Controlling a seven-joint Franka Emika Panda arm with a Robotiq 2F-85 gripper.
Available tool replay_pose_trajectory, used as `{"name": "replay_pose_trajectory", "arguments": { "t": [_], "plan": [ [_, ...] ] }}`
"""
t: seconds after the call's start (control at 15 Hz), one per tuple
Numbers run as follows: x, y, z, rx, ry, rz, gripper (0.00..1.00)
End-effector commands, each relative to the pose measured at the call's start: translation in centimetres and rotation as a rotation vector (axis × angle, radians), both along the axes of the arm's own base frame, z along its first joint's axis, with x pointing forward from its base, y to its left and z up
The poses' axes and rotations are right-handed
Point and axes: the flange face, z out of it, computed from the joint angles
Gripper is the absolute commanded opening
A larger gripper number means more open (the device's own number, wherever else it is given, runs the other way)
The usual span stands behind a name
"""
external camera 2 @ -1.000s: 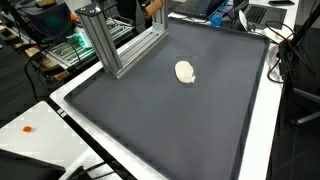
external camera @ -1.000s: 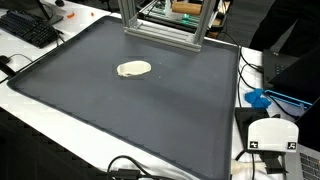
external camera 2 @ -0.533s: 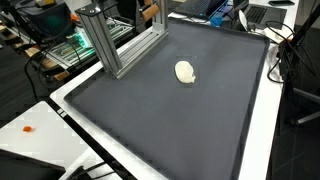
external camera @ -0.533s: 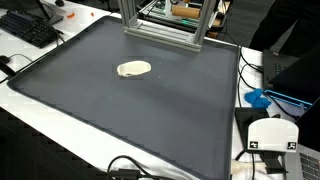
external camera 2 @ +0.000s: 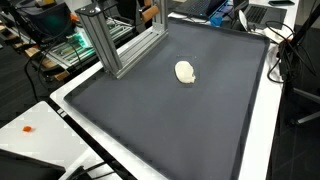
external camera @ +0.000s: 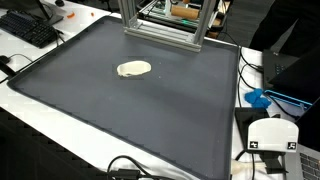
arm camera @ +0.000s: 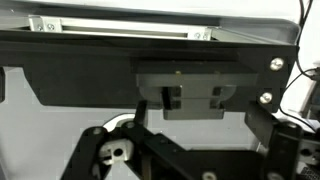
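Note:
A cream, flattened lump [external camera: 134, 68] [external camera 2: 185, 71] lies alone on the dark grey mat [external camera: 150, 115] [external camera 2: 180, 125], toward the side with the aluminium frame. No arm or gripper shows in either exterior view. In the wrist view my gripper [arm camera: 190, 150] fills the lower part of the picture. Its black links stand wide apart at left and right, with a black mounting block [arm camera: 190, 92] on a dark crossbar between their tips; the lump shows partly behind the left links.
An aluminium frame [external camera: 160, 25] [external camera 2: 112, 45] stands at one edge of the mat. A keyboard [external camera: 28, 28], a blue object [external camera: 258, 98], a white box [external camera: 272, 135] and cables [external camera: 130, 170] lie on the white table around the mat.

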Motion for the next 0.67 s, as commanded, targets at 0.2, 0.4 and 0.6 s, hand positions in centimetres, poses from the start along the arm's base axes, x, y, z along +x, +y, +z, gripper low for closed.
{"name": "replay_pose_trajectory", "arguments": {
  "t": [0.2,0.4,0.6],
  "plan": [
    [2.8,-1.1,3.9,0.029,-0.064,-0.169,1.0],
    [5.1,-1.8,4.1,0.041,-0.074,-0.321,1.0],
    [7.6,-2.1,2.8,0.041,-0.081,-0.438,1.0]
  ]
}}
